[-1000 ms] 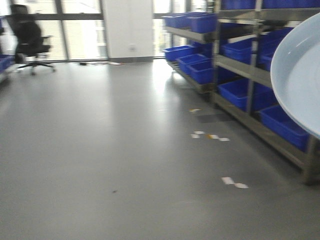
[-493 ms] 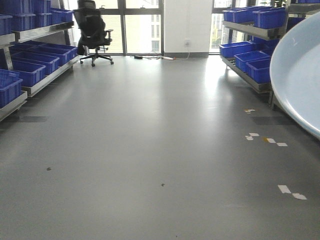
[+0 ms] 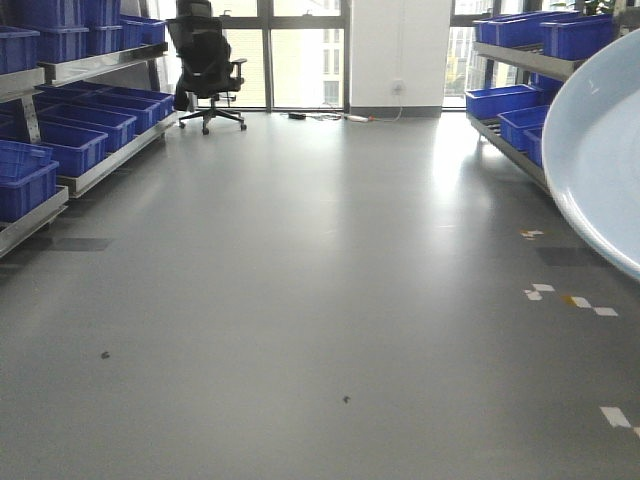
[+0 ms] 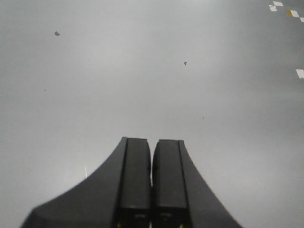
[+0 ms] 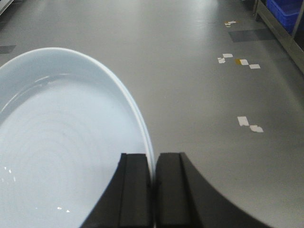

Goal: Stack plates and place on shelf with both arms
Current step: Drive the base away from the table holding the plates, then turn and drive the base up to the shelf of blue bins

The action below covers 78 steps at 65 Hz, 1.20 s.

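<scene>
Plate [image 5: 61, 142] only partly seen: the wrist view crops it at the left and bottom, and the front view cuts it at the right edge. Can't tell if a second plate is stacked behind it; only one rim shows. Right tool [image 5: 153, 190] pinches that rim, one finger on each face. Plate held in the air over the grey floor [image 3: 300, 280], on edge, tilted, hollow face to the tool's left, rim arcing away from the fingers. Round, so no long axis. Left tool [image 4: 151, 185] pressed together, nothing in it, over bare floor. Shelf [image 3: 75, 175] with blue crates [image 3: 60, 145] on the left is well apart from the plate; another rack on the right is partly hidden behind the plate. Office chair [image 3: 208, 60] far back by the windows. Arms out of view.
</scene>
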### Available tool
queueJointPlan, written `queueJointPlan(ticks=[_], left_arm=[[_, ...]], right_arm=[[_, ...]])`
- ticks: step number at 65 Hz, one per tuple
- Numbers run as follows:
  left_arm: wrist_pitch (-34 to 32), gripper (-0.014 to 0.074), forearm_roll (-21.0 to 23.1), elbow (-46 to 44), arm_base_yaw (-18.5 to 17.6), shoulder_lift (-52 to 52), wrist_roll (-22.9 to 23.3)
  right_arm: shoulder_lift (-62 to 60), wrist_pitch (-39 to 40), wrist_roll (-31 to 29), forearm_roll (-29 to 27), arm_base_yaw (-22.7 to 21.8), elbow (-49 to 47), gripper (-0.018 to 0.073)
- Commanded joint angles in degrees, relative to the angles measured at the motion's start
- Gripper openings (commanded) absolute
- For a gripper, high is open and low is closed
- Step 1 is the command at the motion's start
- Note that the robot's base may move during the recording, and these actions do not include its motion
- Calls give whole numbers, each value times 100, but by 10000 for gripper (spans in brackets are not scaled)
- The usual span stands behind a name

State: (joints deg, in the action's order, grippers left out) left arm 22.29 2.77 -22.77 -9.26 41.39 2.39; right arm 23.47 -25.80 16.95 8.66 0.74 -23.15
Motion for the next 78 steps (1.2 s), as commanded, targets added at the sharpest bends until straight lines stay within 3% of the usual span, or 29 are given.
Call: queueJointPlan(ticks=[1, 78], left_arm=[[-415, 87, 29, -163, -3, -21, 53], [-415, 87, 29, -163, -3, -21, 53]], right_arm=[[82, 548, -16, 51, -36, -173, 29], [82, 548, -16, 51, -36, -173, 29]])
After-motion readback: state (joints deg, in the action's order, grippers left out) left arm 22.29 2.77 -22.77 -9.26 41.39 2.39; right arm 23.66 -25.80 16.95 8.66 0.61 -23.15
